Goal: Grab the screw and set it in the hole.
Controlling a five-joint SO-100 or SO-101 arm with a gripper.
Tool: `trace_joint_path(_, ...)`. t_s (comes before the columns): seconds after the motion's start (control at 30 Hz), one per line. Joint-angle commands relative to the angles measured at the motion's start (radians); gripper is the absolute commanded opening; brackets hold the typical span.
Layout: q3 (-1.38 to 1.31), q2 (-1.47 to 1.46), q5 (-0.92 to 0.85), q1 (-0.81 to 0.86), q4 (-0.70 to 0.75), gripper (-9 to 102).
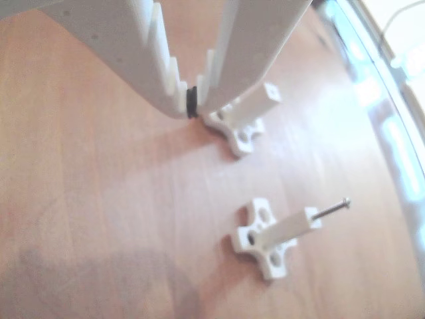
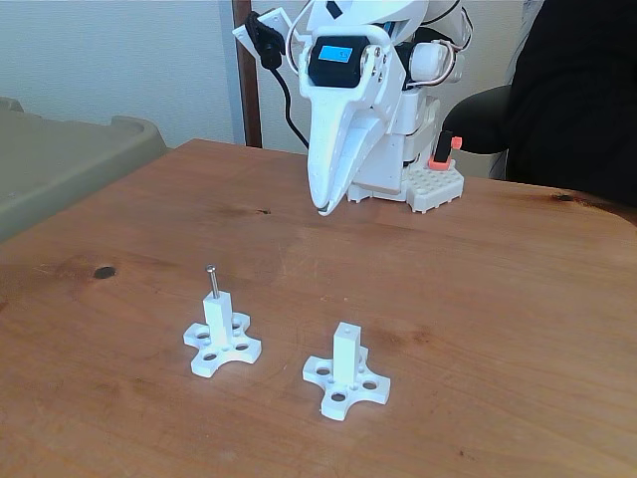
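In the other view, the gripper (image 1: 192, 103) hangs over the wooden table (image 1: 86, 199), fingers drawn together at the tips with a small black piece showing between them and nothing held. Just behind the tips stands the empty post (image 1: 255, 109); its top face is in view but washed out by glare, so the hole is hard to make out here. Well below that post in the picture sits the second post (image 1: 282, 232), and there's the screw (image 1: 332, 209), shank stuck in that post's end, head poking out free.

Over to the fixed view. Taking the empty post (image 2: 345, 351) as the landmark: the hole (image 2: 345, 328) shows as a dark dot on its top face. The screw (image 2: 211, 281) stands upright in the second post (image 2: 220, 321), off to the left of the landmark. The gripper (image 2: 322, 207) hovers well behind and above the landmark, pinched closed, carrying nothing.

The job in hand looks like the pickup. Best played by spreading the fingers first, coming down over the screw head, pinching the bare shank just under it, then lifting straight up so the post doesn't tip.
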Motion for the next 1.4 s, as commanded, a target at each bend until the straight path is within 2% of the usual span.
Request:
trace_joint_path(0.0, -0.002, 0.021, -0.032, -0.031, 0.071, -4)
trace_joint_path(1.37, -0.006, 0.002, -0.031, -0.034, 0.061, -4)
